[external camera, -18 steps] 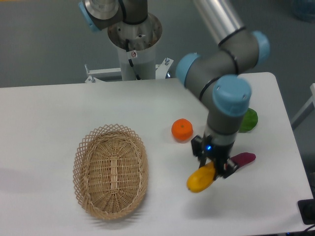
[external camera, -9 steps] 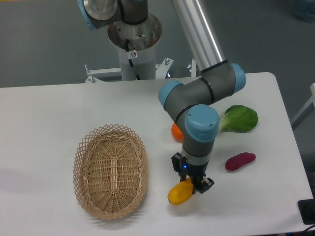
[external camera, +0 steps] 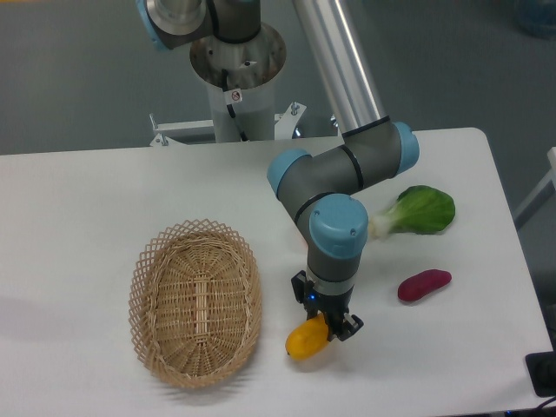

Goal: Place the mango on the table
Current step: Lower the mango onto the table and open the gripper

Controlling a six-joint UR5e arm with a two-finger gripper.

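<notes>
Your gripper (external camera: 324, 327) is clamped on the mango (external camera: 303, 340), low over the table (external camera: 78, 208); basket (external camera: 195, 301) just to its left.

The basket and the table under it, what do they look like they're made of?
The basket looks like woven wicker or rattan: tan strands, an open lattice rim, a tighter weave on the bottom. The table has a smooth, matte white top with rounded corners, probably laminate or painted board, though the picture cannot settle which.

basket (external camera: 195, 300) close left — bare table (external camera: 78, 200) beyond
</notes>
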